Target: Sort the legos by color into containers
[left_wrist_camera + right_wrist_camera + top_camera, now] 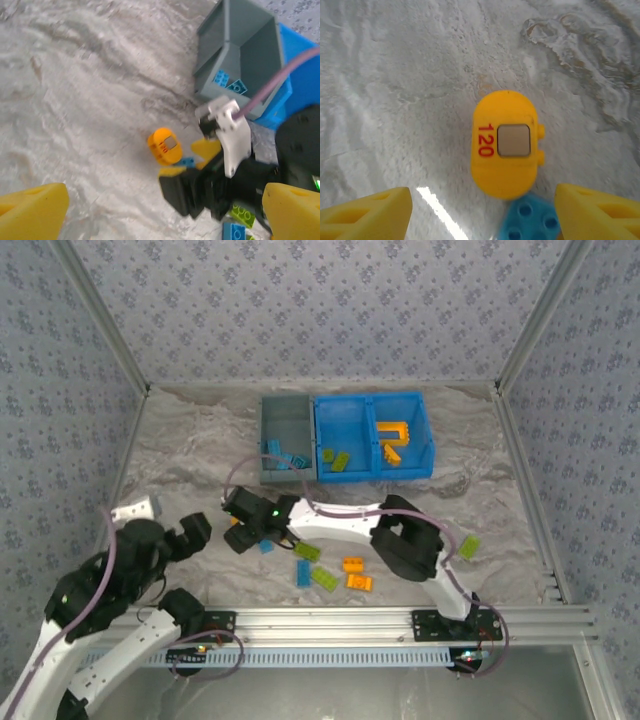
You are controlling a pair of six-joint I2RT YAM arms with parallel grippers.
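Grey-blue bin (287, 420) stood upright at the far middle, side against the bright blue two-compartment bin (360, 475) to its right. Blue bricks (283, 453) lay in the grey one, lime bricks (336, 460) in the blue bin's left compartment, and an open orange frame piece (396, 430) with a small orange brick (392, 453) in its right. In front of the bins lay loose orange bricks (352, 564), loose lime bricks (324, 577), a loose blue brick (303, 573), one lime brick (468, 547) apart at the right, and a rounded orange piece (504, 145) marked 120 with a blue studded brick (527, 223) at its edge.

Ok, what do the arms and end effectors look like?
The left arm and right arm have white links, bulky black joints and mauve cables. The left end effector and right end effector carry wedge-shaped yellow fingers.
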